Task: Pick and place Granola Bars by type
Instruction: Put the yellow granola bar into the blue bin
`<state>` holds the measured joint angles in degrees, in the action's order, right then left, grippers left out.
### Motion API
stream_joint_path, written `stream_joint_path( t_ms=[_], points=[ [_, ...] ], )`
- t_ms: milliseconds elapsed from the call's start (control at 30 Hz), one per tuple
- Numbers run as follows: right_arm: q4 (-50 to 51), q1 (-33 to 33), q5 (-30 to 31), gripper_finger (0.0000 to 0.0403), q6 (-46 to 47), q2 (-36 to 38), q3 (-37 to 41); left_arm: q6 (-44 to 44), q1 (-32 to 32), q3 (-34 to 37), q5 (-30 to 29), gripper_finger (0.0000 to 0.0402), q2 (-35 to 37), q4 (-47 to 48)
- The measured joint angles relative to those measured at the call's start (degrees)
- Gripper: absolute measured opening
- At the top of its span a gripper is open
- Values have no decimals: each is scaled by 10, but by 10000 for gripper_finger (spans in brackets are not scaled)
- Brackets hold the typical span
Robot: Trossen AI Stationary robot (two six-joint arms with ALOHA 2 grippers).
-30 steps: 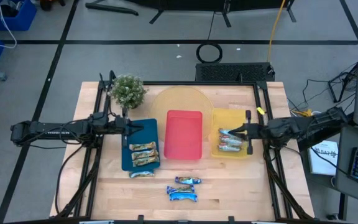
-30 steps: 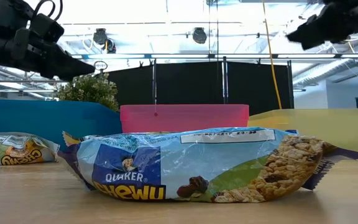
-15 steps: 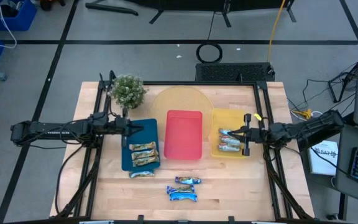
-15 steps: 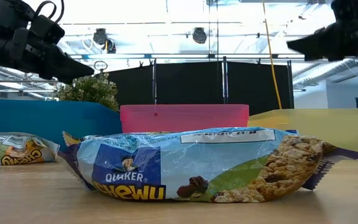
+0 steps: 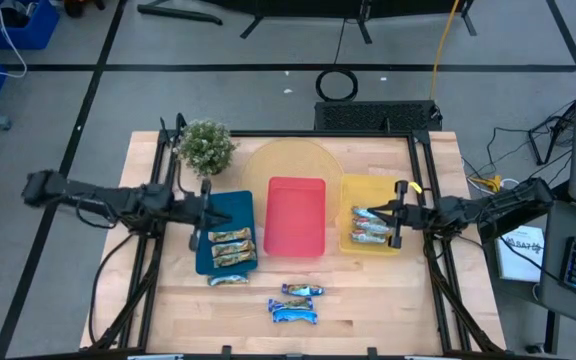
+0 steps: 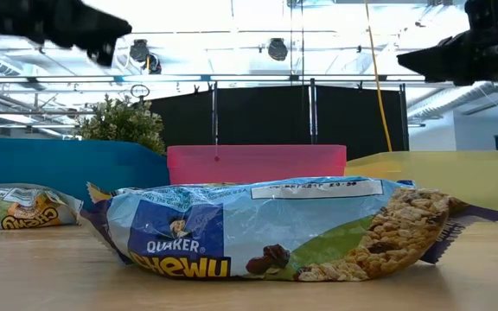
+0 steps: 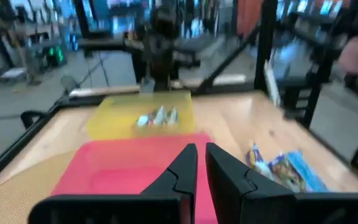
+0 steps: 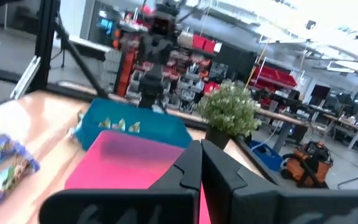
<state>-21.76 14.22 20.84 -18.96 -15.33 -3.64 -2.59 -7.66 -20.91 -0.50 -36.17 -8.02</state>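
Note:
Three tan-gold bars (image 5: 231, 246) lie in the blue tray (image 5: 232, 206), and a fourth (image 5: 228, 281) lies on the table at its near edge. Three silvery-teal bars (image 5: 370, 226) lie in the yellow tray (image 5: 363, 190). Three bright blue bars (image 5: 296, 304) lie on the table near the front; one (image 6: 266, 229) fills the low view. My left gripper (image 5: 197, 214) (image 7: 201, 165) hovers nearly shut over the blue tray's left edge. My right gripper (image 5: 393, 215) (image 8: 199, 155) hangs shut above the yellow tray's right side, beside the teal bars.
An empty red tray (image 5: 296, 215) sits between the blue and yellow trays. A potted plant (image 5: 206, 146) stands at the far left corner, and a round tan mat (image 5: 290, 160) lies behind the trays. Bare wood (image 5: 388, 300) spreads along the near edge.
My left gripper has risen, climbing toward the top of the low view, and its arm has bent upward. My right gripper has sunk a little over the yellow tray. No bar has moved.

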Motion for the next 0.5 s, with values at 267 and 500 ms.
stream_joint_path(
  t_ms=[267, 500],
  points=[
    [-6, 0, 0, 0, -2, 0, 0, 90, -240, -189, -299, 42, -210, 255],
    [2, 0, 0, 0, -6, 0, 1, 159, -356, -285, -334, 42, -432, 277]
  ],
)
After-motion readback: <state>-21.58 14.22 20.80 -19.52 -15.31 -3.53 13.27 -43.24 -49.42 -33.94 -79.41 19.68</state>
